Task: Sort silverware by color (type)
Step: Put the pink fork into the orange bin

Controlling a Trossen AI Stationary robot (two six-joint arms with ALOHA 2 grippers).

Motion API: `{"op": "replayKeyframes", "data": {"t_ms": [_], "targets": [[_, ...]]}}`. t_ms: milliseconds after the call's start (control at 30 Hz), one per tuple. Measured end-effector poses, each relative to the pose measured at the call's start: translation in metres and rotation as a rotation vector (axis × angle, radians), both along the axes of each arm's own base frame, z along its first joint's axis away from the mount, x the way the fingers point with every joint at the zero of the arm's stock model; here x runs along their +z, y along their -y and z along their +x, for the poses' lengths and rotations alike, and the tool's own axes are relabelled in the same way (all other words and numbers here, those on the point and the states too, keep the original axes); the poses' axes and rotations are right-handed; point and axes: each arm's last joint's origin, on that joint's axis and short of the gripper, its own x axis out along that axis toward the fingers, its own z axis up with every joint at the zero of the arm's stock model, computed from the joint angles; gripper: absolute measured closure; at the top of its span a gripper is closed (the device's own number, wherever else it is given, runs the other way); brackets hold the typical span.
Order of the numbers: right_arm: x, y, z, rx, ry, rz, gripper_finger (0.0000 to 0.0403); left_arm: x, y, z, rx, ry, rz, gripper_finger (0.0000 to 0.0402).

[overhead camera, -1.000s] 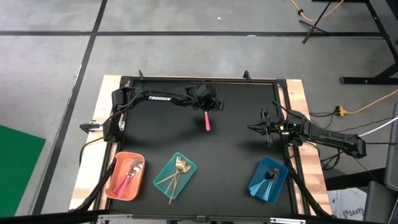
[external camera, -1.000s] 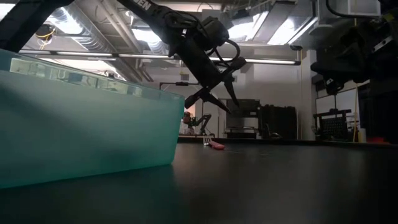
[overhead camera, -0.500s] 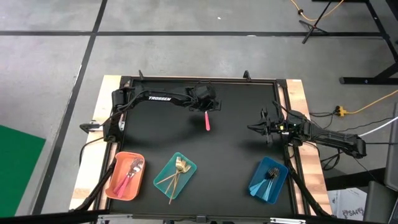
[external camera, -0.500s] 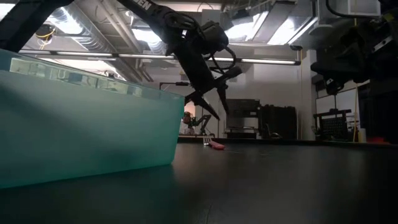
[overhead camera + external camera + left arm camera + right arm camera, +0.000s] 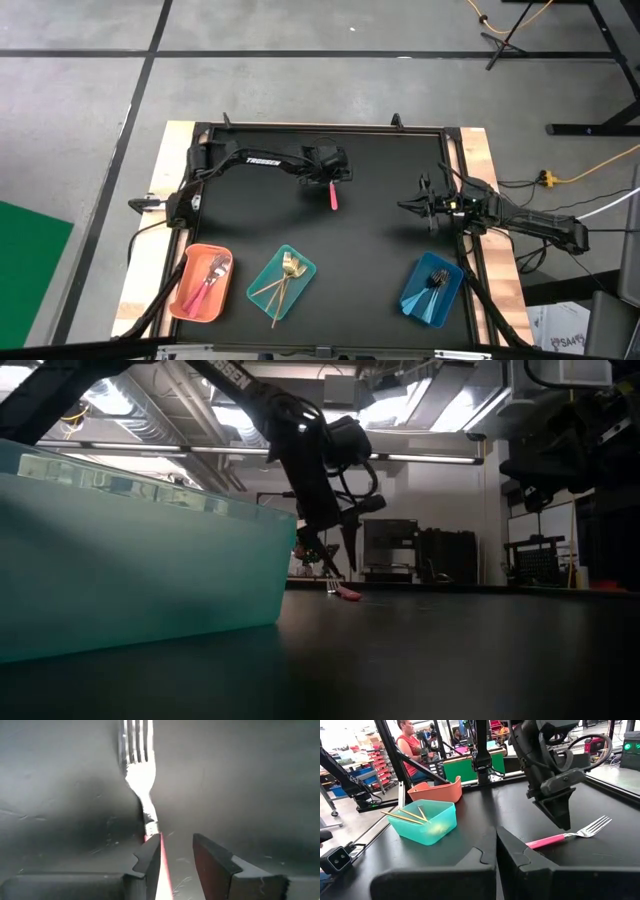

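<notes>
1. The orange tray (image 5: 200, 283) sits at the near left of the black tabletop (image 5: 380, 250); pink-handled cutlery (image 5: 207, 282) with silver heads lies inside it.
2. Just to its right, the teal tray (image 5: 283, 279) holds the gold cutlery (image 5: 284, 272), and one gold handle sticks out over the tray's near edge. In the low view this tray's translucent wall fills the left side of the picture.
3. The left gripper (image 5: 331, 181) is down over the far middle of the tabletop, above the handle end of a lone pink-handled fork (image 5: 333, 196).
4. That fork lies flat on the tabletop, well apart from all three trays. In the left wrist view its silver tines point away from the camera and its pink handle runs back between the two dark fingers (image 5: 150, 860).
5. The left jaws stand parted, one on each side of the pink handle. The handle runs close along one finger, with a clear gap to the other, so the fork is straddled but not clamped.
6. The right gripper (image 5: 428, 205) waits at the right edge of the tabletop, level with the fork. Its jaws are clenched together with nothing between them.
7. The blue tray (image 5: 431, 291) sits at the near right, with light-blue-handled cutlery (image 5: 435, 281) in it.
8. In the right wrist view, a person in a red sleeveless top (image 5: 411, 746) sits in the room beyond the tabletop.
</notes>
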Motion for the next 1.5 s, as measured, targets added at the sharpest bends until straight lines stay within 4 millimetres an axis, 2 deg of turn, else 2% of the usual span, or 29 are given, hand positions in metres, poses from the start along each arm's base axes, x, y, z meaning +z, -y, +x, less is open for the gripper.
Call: {"op": "replayKeyframes", "data": {"t_ms": [533, 1500], "targets": [[0.0, 0.0, 0.0, -0.002, 0.0, 0.0, 0.0403, -0.011, -0.006, -0.003, 0.042, -0.052, -0.013, 0.0293], [0.0, 0.0, 0.0, -0.003, -0.001, 0.0, 0.0403, -0.024, -0.011, 0.005, 0.054, 0.012, -0.028, 0.0293]]}}
